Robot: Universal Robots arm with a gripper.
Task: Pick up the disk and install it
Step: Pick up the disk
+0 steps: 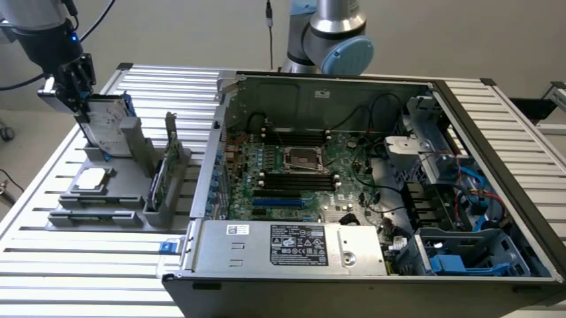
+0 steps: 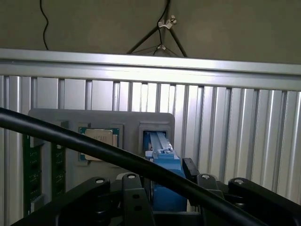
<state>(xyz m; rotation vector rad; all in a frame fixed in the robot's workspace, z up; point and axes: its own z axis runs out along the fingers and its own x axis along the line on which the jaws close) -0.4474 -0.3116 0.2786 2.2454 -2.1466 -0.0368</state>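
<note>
The disk (image 1: 108, 129) stands on edge in a slot at the back of the grey fixture (image 1: 97, 215), at the exterior view's left. Its silver face with the white label and its blue carrier edge show. My gripper (image 1: 82, 101) comes down on its upper end, a finger on each side, shut on it. In the wrist view the disk's blue edge (image 2: 162, 157) runs from the fixture's slot up between my fingers (image 2: 190, 169), which press against it. The disk's lower end still sits in the slot.
On the fixture also lie a square silver processor chip (image 1: 93, 179) (image 2: 99, 138) and an upright green circuit card (image 1: 159, 180). The open computer case (image 1: 354, 165) fills the exterior view's right, with blue drive bays (image 1: 451, 262) at its near corner. A black cable (image 2: 70, 141) crosses the wrist view.
</note>
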